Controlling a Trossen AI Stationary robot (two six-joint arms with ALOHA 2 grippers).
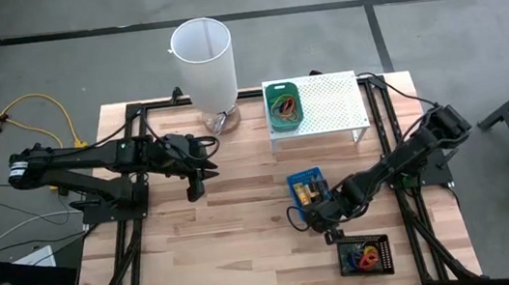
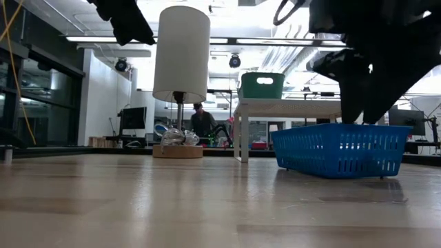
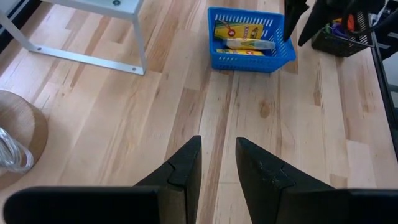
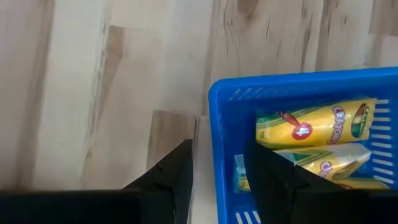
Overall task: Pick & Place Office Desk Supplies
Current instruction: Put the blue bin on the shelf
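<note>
Yellow oblong packets (image 4: 317, 127) lie in the blue tray (image 4: 219, 106) at mid table. My right gripper (image 4: 219, 152) stands open over the tray's near corner, pointing steeply down. One finger (image 4: 171, 177) is outside the tray's wall and the other (image 4: 273, 177) is inside, above the packets; I see no touch. Colored clips (image 1: 364, 257) fill the black tray (image 1: 386, 264) near the front edge. Rubber bands (image 1: 284, 110) lie in the green tray (image 1: 281, 89) on the white shelf. My left gripper (image 3: 219, 149) hangs open above bare wood at the left, holding nothing.
A tall white cylinder (image 1: 203, 56) on a round wooden base stands at the far middle. The white perforated shelf (image 1: 332, 104) stands on thin legs at the far right. Bare wood lies between the two arms and along the near left.
</note>
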